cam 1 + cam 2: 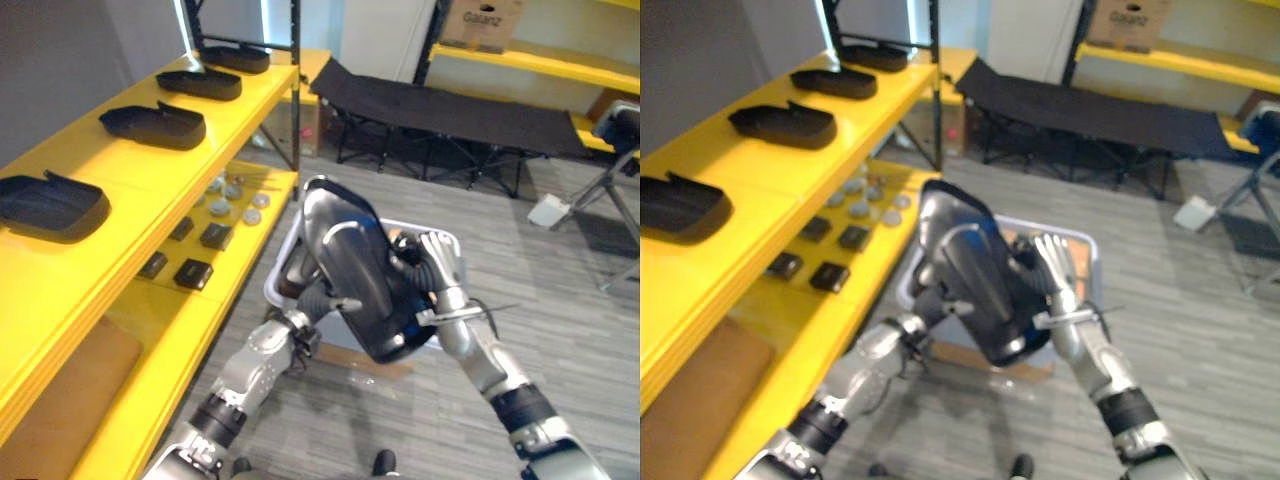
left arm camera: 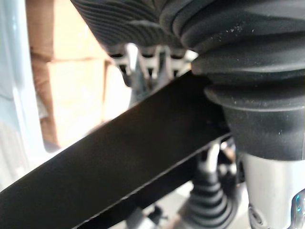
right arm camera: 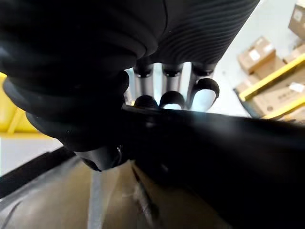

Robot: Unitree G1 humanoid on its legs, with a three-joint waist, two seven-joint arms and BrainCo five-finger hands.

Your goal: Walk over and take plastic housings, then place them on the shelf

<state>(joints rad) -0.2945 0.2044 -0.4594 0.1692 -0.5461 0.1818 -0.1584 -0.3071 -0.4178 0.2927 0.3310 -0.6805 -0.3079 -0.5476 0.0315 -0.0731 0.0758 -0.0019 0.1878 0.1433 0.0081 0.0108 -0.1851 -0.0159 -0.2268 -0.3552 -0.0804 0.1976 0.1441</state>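
The long yellow shelf (image 1: 90,168) ran along the robot's left; a black folding bed (image 1: 460,115) stood far back on the floor; a grey bin (image 1: 276,272) sat on the floor just in front. A big black plastic housing (image 1: 360,280) was up in the air over the bin, between both hands. The right hand (image 1: 1053,272) gripped its right side, fingers curled and close together; the left hand (image 1: 316,300) was at its left side, but I cannot tell how its fingers sat, for the housing hid them. A row of black housings (image 1: 155,125) lay on the top shelf; small black boxes (image 1: 193,273) and round grey parts (image 1: 235,195) lay below.
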